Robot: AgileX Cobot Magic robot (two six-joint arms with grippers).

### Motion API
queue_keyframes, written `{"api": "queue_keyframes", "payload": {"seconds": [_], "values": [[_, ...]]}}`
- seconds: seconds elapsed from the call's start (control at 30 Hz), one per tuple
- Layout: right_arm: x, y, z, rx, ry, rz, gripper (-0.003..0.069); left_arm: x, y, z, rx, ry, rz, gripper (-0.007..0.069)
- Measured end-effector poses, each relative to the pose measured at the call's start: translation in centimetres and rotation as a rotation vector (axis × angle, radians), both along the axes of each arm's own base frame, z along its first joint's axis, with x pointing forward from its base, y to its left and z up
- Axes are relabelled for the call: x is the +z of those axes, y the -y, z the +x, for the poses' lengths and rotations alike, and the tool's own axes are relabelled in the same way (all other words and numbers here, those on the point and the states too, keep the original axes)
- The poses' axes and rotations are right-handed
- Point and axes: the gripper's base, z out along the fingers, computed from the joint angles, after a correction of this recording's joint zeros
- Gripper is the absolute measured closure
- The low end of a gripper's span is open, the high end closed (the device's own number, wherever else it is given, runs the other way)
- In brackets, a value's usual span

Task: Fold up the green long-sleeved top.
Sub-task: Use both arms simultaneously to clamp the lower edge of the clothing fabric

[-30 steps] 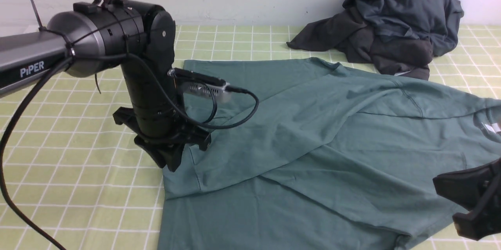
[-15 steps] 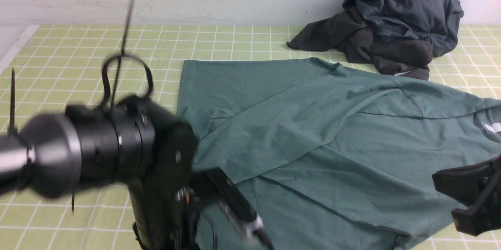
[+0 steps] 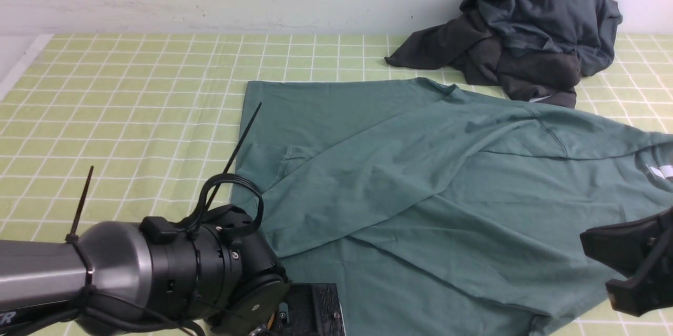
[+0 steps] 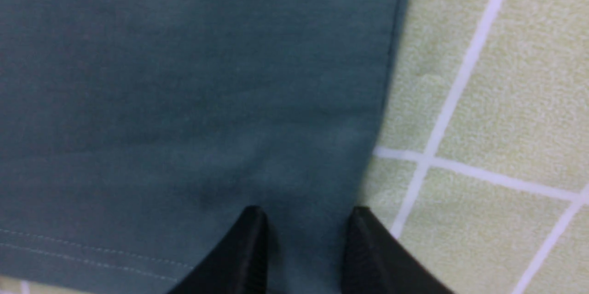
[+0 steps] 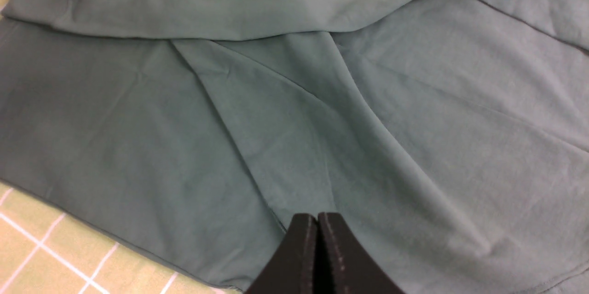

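The green long-sleeved top (image 3: 420, 168) lies spread flat on the checked cloth, one sleeve folded across its body and its white neck label (image 3: 663, 171) at the far right. My left gripper (image 4: 306, 213) hangs over the top's (image 4: 184, 77) near left corner, beside its side edge and stitched hem. Its jaws stand apart, with flat fabric showing between them. In the front view only the left wrist (image 3: 210, 273) shows. My right gripper (image 5: 317, 220) is shut and empty, hovering over the top's (image 5: 322, 100) near right part; it also shows in the front view (image 3: 625, 267).
A heap of dark charcoal garments (image 3: 526, 26) sits at the back right against the wall. The yellow-green checked tablecloth (image 3: 131, 89) stretches out left of the top. The table's left edge (image 3: 21, 62) shows at the far left.
My left arm left the folded sleeve at the top's left edge and swung back low to the near left corner. The sleeve stays on the body. The right arm has not moved.
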Motion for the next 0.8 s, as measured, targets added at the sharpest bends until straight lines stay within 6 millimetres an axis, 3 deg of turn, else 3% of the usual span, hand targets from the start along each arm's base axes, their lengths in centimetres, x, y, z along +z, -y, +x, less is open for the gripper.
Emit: {"api": "queue_keyframes", "payload": {"seconds": [0.1,0.17,0.33,0.47,0.57,0.8], "values": [[0.0,-0.1,-0.2,0.02,-0.005,-0.009,0.0669,0.4,0.0,0.2,0.033,0.017,0.001,0.0579],[0.3,-0.2,-0.5,0.044,0.02,-0.006,0.0669,1.5,0.0,0.4,0.08,0.043,0.001,0.0611],[2.4,-0.6,-1.5,0.125,0.207,0.029,0.0669,5.6,-0.6,0.7,0.177,0.158,-0.039,0.0619],[3.3,-0.6,-1.5,0.202,0.371,-0.065,0.0666,7.1,-1.0,0.5,0.231,0.201,-0.077,0.0624],[2.8,-0.4,-0.6,0.252,0.408,-0.192,0.0645,7.3,-1.0,0.5,0.264,0.205,-0.089,0.0625],[-1.3,0.7,3.2,0.441,0.322,-0.634,0.0449,7.3,-1.0,0.5,0.349,0.209,-0.115,0.0625]]}}
